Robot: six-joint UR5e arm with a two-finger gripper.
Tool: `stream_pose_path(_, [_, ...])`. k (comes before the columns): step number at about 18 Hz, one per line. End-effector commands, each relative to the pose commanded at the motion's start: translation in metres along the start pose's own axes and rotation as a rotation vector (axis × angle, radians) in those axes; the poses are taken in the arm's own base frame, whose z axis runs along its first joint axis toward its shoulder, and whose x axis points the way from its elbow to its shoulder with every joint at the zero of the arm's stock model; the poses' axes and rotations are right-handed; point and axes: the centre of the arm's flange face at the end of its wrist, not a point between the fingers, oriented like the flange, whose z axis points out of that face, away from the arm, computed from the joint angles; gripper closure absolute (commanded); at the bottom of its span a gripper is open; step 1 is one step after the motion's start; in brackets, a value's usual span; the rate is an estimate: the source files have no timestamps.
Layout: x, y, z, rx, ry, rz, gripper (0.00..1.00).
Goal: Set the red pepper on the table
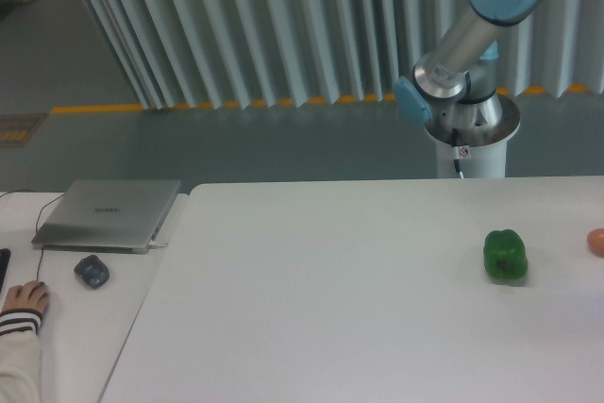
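A person's hand [23,299] rests on the side desk [75,327] near a mouse [92,272] and closed laptop [108,214]. On the table [330,290] sits 1 green pepper [506,256]; the red pepper is not visible. Beyond, the arm [472,35] rises out of frame, fingers unseen.

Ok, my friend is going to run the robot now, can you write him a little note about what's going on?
Gripper: out of the picture; only the arm's base and elbow show behind the table.
Red pepper: not visible anywhere in this view, so I can't say whether the gripper has it.
On the table: a green pepper near the right side, and a small orange-pink thing cut off by the right edge.
Side desk: a closed laptop, a mouse and a person's hand.
Done: no red pepper on the table yet.
Left: find it and set it down on a bare part of the table.
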Motion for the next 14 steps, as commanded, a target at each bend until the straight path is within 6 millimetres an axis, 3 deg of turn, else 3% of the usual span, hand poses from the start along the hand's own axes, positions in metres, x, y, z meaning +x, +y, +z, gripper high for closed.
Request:
stream_pose_path(1, [0.003,-0.003,-0.017,0.006,0.001,-0.005,1.00])
stream_pose_path(5, [0.013,-0.020,-0.041,0.165,-0.073,-0.139,1.00])
stream_pose_path(8, [0.010,-0.053,-0.064,0.301,-0.112,-0.339,1.00])
stream_pose_path(10, [-0.007,-0.103,-0.087,0.348,-0.119,-0.406,1.00])
stream_pose_path(14, [-0.051,-0.239,-0.135,0.375,-0.083,-0.573,1.00])
